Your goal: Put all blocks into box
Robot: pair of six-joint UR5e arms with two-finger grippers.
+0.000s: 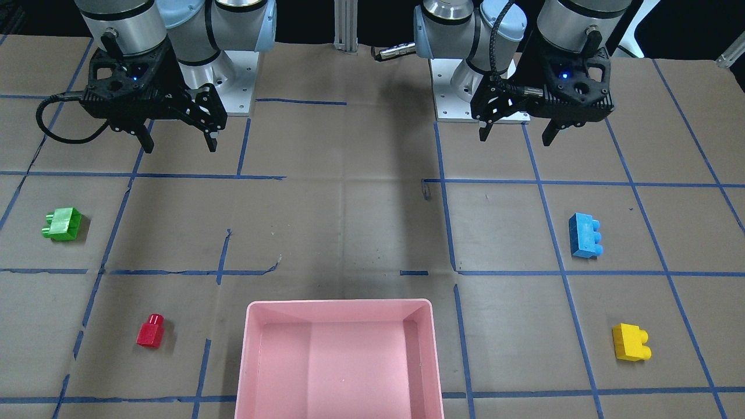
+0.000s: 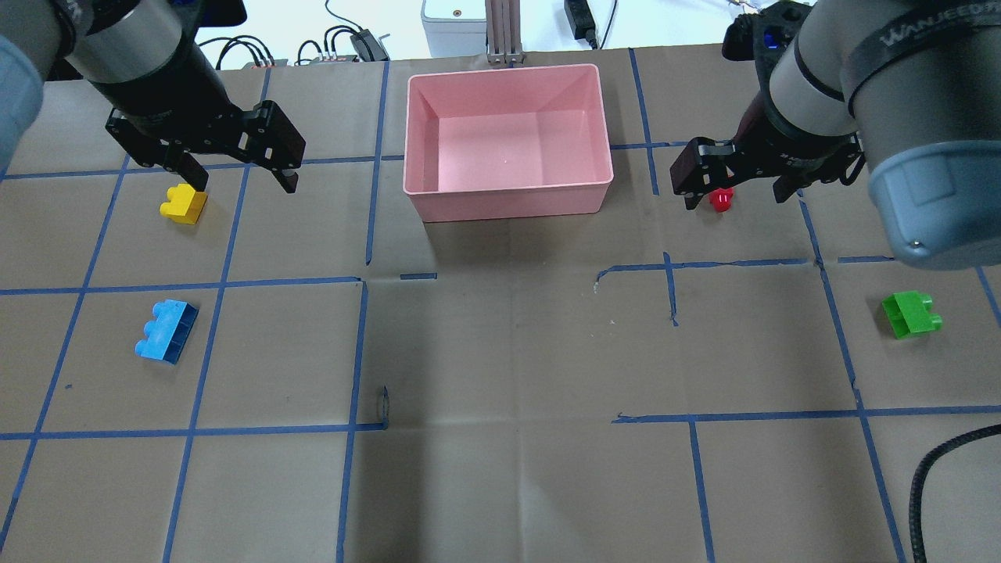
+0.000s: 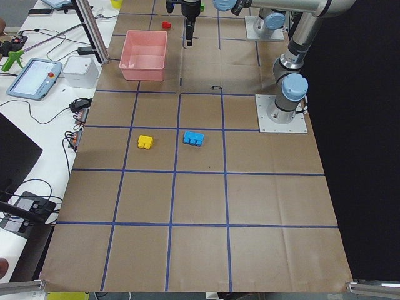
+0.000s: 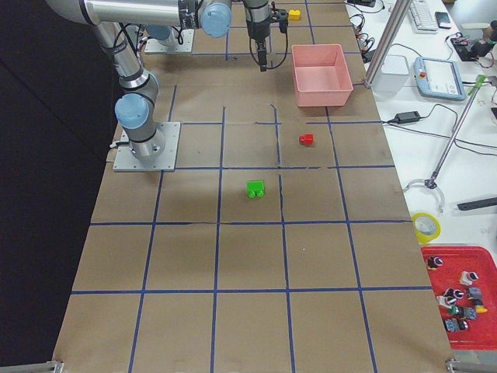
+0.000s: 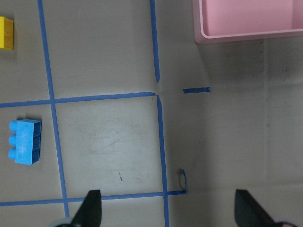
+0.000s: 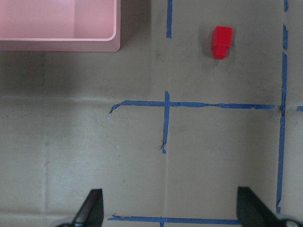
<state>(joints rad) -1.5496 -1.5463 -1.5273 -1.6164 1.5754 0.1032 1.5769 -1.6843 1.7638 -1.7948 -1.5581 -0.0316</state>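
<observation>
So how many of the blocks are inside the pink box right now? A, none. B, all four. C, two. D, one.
A: the pink box is bare inside, while the green block, red block, blue block and yellow block all lie on the table outside it.

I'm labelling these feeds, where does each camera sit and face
Front-facing: across the table, facing left hand and right hand.
Overhead: behind, looking down; both hands.
Exterior left: table's left end; left arm nearest.
Exterior right: opposite end; right arm nearest.
Left wrist: straight down; fingertips, blue brick.
Right wrist: straight down; fingertips, red brick.
All share the pink box.
</observation>
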